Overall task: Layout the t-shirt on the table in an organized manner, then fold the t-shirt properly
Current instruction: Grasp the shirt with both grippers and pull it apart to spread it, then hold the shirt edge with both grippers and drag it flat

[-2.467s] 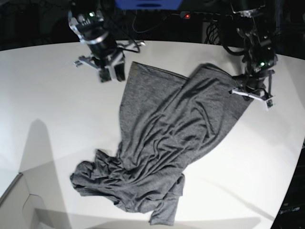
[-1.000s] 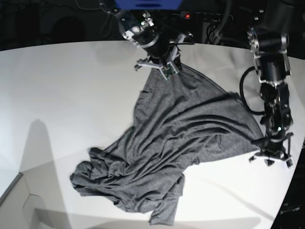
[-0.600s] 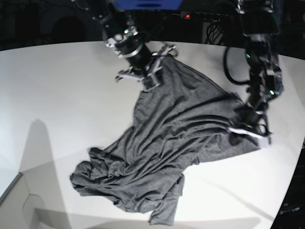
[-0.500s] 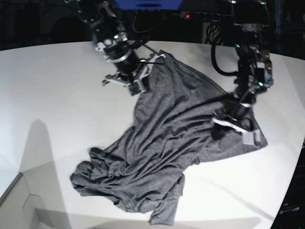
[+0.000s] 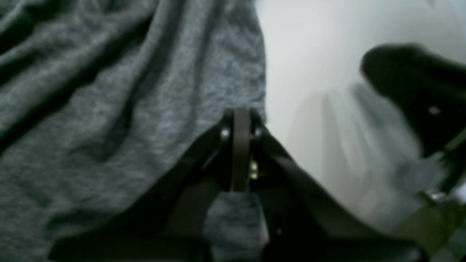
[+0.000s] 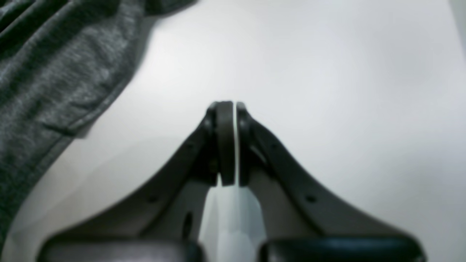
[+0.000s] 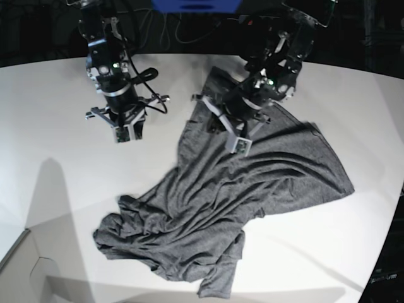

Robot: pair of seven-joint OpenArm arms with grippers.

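Lying crumpled across the middle of the table [image 7: 57,177], the t-shirt [image 7: 252,183] with its long axis running diagonally, from a bunched heap at the near left up to a smoother, spread part at the far right. Hovering over the far upper part of that cloth, near its far-left edge, the left gripper [image 7: 238,136], on the right half of the base view. From its own wrist camera, jaws pressed together right at the fabric's border [image 5: 241,120], grey jersey to the left and beneath, bare white tabletop to the right; hard to tell through the blur whether a thin fold is pinched between them, so no claim of a hold. Standing well apart from the cloth, over bare table at the far left, the right gripper [image 7: 124,131], jaws drawn together with only a sliver of light between them and nothing in them, as seen plainly in its wrist view [image 6: 227,109], the shirt's hemmed edge [image 6: 65,94] off to that view's upper left. Judging from this, the left one much the nearer to the shirt's far edge, already above it, while the right would need to travel rightward and nearer to reach the cloth. Probably turning on that far edge: spreading calls for catching it at two separated spots and pulling away from the near-left heap along the diagonal.
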